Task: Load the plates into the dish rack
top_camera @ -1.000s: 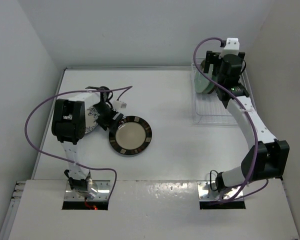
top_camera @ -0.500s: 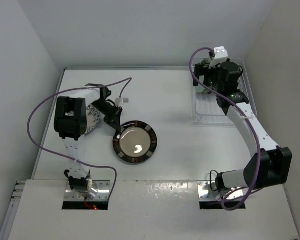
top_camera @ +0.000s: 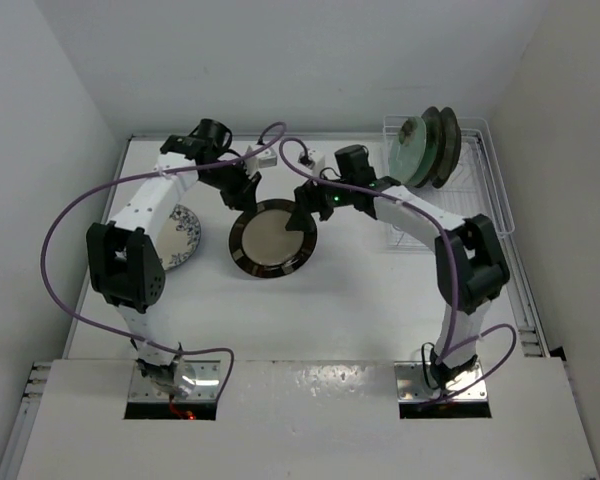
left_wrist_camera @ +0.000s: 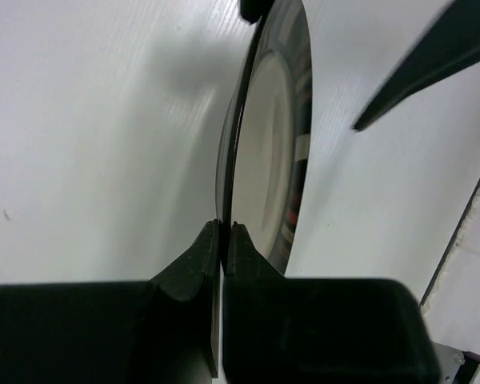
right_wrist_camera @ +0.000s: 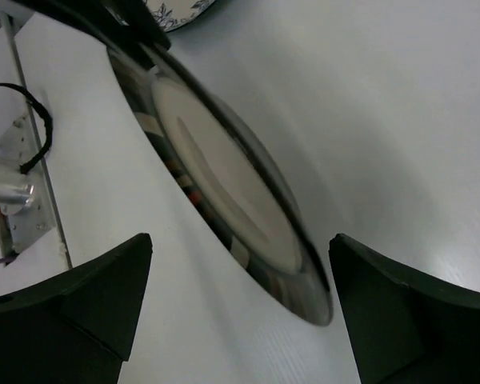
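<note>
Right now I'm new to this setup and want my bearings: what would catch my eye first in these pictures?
A dark-rimmed cream plate in the middle draws the eye: the left gripper pinches its far rim, while the right gripper gapes open at its right edge. At the far right, plates stand on edge in the white dish rack, and a blue floral plate lies at the left.

two arms stretched forward, wrists turned inward
left hand point(top_camera: 242, 195) clamped tight on the dark-rimmed plate point(top_camera: 270, 240) edge; right hand point(top_camera: 305, 215) facing it, fingers spread wide apart
</note>
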Motion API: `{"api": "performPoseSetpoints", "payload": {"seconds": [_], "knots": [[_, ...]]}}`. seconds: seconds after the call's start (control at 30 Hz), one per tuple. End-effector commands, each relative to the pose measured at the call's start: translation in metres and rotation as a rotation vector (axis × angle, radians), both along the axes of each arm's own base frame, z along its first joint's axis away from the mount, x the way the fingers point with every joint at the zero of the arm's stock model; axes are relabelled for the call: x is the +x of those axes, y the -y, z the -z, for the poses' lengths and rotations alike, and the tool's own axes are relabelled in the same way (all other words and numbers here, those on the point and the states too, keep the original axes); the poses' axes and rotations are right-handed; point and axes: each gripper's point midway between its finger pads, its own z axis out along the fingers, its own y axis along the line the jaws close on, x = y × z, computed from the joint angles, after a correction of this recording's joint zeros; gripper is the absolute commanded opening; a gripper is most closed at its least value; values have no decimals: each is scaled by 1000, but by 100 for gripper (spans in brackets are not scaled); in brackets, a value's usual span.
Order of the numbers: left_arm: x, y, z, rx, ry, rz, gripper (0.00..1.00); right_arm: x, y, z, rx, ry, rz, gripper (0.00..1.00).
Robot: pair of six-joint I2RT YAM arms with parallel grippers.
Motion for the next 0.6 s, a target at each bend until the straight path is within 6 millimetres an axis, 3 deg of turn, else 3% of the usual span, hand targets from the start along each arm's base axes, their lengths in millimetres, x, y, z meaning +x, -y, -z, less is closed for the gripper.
{"api": "performPoseSetpoints", "payload": {"seconds": [0.0, 0.13, 0.23, 0.27, 0.3, 0.4, 0.43, 0.47, 0.5, 0.53, 0.57], "knots": [[-8, 16, -19, -73, 22, 63, 0, 11, -21, -10, 82, -18, -48, 89], [-11, 21, -23, -109, 7, 74, 0, 3, -36, 2, 99, -60, -69, 55], [-11, 22, -33, -168, 6, 82, 0, 3, -37, 21, 73, -69, -20, 39], [-10, 24, -34, -181, 3, 80, 0, 10, -38, 13, 100, -74, 5, 15], [-9, 24, -37, -185, 6, 74, 0, 14, -36, 18, 93, -101, 33, 4], [-4, 24, -38, -184, 5, 43, 0, 24, -32, 6, 118, -111, 77, 0], [1, 18, -37, -168, 8, 8, 21, 28, -30, -12, 142, -77, 89, 0], [5, 18, -40, -164, 19, -10, 46, 29, -27, -17, 155, -80, 110, 0], [13, 9, -37, -132, 13, -65, 85, 40, -15, -45, 200, -15, 158, 0], [24, 2, -37, -122, 20, -132, 98, 43, -9, -53, 216, -11, 188, 0], [38, -8, -42, -71, 63, -200, 100, 53, 10, -87, 261, 65, 233, 0]]}}
